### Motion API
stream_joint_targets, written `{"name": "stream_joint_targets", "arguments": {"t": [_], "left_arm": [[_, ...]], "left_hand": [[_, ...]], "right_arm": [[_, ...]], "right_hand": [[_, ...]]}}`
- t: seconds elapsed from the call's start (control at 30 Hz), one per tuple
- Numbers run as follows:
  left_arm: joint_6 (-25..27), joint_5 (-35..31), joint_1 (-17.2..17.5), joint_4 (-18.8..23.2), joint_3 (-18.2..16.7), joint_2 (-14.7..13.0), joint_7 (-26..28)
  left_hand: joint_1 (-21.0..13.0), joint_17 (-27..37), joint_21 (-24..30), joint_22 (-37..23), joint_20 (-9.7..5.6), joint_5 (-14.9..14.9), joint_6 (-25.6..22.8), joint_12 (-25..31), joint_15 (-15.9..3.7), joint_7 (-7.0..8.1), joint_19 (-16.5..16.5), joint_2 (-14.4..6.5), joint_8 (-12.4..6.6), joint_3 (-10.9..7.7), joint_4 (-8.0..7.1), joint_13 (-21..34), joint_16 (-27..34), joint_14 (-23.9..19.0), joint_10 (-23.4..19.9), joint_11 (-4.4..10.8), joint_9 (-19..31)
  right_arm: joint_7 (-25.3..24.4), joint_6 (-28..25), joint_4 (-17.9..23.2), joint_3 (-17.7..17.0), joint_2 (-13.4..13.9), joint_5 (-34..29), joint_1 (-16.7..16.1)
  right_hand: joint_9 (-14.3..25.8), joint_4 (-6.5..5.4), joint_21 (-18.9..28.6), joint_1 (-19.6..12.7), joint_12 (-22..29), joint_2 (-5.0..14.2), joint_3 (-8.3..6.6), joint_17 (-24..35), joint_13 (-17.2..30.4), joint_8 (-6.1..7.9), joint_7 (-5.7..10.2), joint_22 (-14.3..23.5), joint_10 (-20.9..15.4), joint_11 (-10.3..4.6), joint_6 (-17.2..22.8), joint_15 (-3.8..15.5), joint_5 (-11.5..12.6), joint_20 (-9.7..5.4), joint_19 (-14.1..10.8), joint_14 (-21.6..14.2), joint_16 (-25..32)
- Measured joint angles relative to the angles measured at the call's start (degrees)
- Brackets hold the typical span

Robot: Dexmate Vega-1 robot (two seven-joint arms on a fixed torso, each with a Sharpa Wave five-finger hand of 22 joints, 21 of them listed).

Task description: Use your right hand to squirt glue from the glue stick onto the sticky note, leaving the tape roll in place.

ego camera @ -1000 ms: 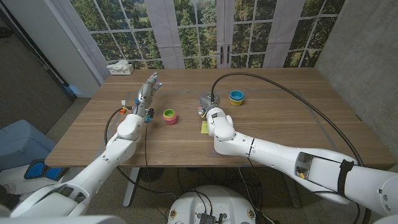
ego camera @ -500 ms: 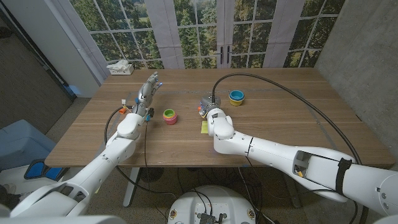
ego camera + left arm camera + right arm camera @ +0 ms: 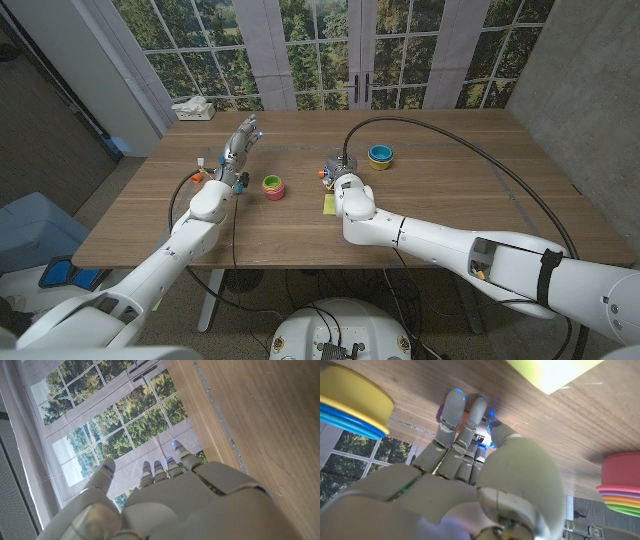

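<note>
Reaching over the sticky note (image 3: pixel 328 205), the right hand (image 3: pixel 336 172) curls its fingers (image 3: pixel 454 412) down.
They seem to close on something orange, perhaps the glue stick; the grip stays unclear. Left hand (image 3: pixel 238 143) spread.

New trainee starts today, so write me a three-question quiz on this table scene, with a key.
1. True or false: the yellow note lies under the left hand.
2. In the head view, what stands on the table between the left hand and the right hand?
A. a green-topped stack
B. a mug
C. a book
3. Fill in: the yellow-and-blue stack stands on the right hand's ____ side, by the robot's own sides.

Key: 1 false, the yellow note lies on the table beside the right arm, just nearer the robot than the right hand; 2 A; 3 right.
</note>
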State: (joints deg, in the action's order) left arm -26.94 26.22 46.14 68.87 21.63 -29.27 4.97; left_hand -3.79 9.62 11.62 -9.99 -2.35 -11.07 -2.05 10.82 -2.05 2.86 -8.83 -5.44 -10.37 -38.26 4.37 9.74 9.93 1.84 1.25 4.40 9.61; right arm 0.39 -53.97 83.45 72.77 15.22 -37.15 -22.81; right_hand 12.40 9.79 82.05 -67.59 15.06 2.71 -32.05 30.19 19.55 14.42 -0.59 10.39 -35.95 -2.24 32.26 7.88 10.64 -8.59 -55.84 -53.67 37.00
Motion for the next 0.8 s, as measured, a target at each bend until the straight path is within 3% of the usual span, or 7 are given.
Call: {"name": "stream_joint_targets", "arguments": {"t": [0.2,0.3,0.4,0.5,0.8], "left_arm": [[0.23,-0.11,-0.02,0.27,0.06,-0.04,0.16],[0.34,-0.15,-0.02,0.46,0.07,-0.08,0.26],[0.42,-0.19,-0.02,0.73,0.07,-0.14,0.34],[0.59,-0.25,0.02,1.01,0.07,-0.25,0.46],[1.05,-0.48,0.25,1.72,0.08,-0.56,0.71]], "left_hand": [[0.0,0.0,0.0,0.0,0.0,0.0,0.0,0.0,0.0,0.0,0.0,0.0,0.0,0.24,0.23,0.0,0.0,0.0,0.0,0.0,0.0],[0.0,0.0,0.0,0.0,0.0,0.0,0.0,0.0,0.0,0.0,0.0,0.0,0.0,0.24,0.24,0.0,0.0,0.0,0.0,0.0,0.0],[0.0,0.0,0.0,0.0,0.0,0.0,0.0,0.0,0.0,0.0,0.0,0.0,0.0,0.24,0.23,0.0,0.0,0.0,0.0,0.0,0.0],[0.0,0.0,0.0,0.0,0.0,0.0,0.0,0.0,0.0,0.0,0.0,0.0,0.0,0.24,0.23,0.0,0.0,0.0,0.0,0.0,0.0],[0.0,0.0,0.0,0.0,0.0,0.0,0.0,0.0,0.0,0.0,0.0,0.0,0.0,0.06,0.41,0.0,0.0,0.0,0.22,0.22,0.0]], "right_arm": [[-0.33,-1.32,-1.19,1.57,-0.28,-0.2,0.97],[-0.01,-2.16,-1.31,2.32,-0.31,-0.34,1.34],[0.52,-2.92,-1.39,3.33,-0.31,-0.52,1.81],[1.4,-3.53,-1.21,4.44,-0.23,-0.58,2.37],[3.57,-4.5,0.04,5.94,0.1,0.46,3.58]], "right_hand": [[0.0,0.95,0.0,-3.6,0.21,-1.6,-0.43,0.02,0.05,0.21,0.08,0.05,-0.81,-0.02,1.1,-0.62,0.0,0.0,0.0,0.98,-2.01],[0.0,1.2,0.76,-5.15,0.21,-2.06,-0.2,0.02,0.27,0.43,0.84,0.24,-1.36,-1.09,1.86,-0.62,0.0,0.0,0.0,0.98,-2.12],[-0.01,0.46,1.62,-6.33,0.21,-1.32,0.53,-0.04,0.18,0.66,2.69,0.43,-1.3,-2.62,3.69,-0.38,0.0,0.02,-0.02,-0.61,-2.66],[-0.01,-0.23,2.28,-6.71,0.14,-0.92,1.23,-0.04,0.11,0.66,4.01,0.42,-0.78,-3.11,4.33,0.62,0.0,0.4,-0.46,-3.17,-1.68],[-0.01,-1.34,3.15,-4.66,-0.71,0.62,2.33,-3.21,-0.43,0.17,3.26,0.42,0.37,-2.57,2.8,2.08,0.01,-0.32,-1.18,-6.45,-1.39]]}}
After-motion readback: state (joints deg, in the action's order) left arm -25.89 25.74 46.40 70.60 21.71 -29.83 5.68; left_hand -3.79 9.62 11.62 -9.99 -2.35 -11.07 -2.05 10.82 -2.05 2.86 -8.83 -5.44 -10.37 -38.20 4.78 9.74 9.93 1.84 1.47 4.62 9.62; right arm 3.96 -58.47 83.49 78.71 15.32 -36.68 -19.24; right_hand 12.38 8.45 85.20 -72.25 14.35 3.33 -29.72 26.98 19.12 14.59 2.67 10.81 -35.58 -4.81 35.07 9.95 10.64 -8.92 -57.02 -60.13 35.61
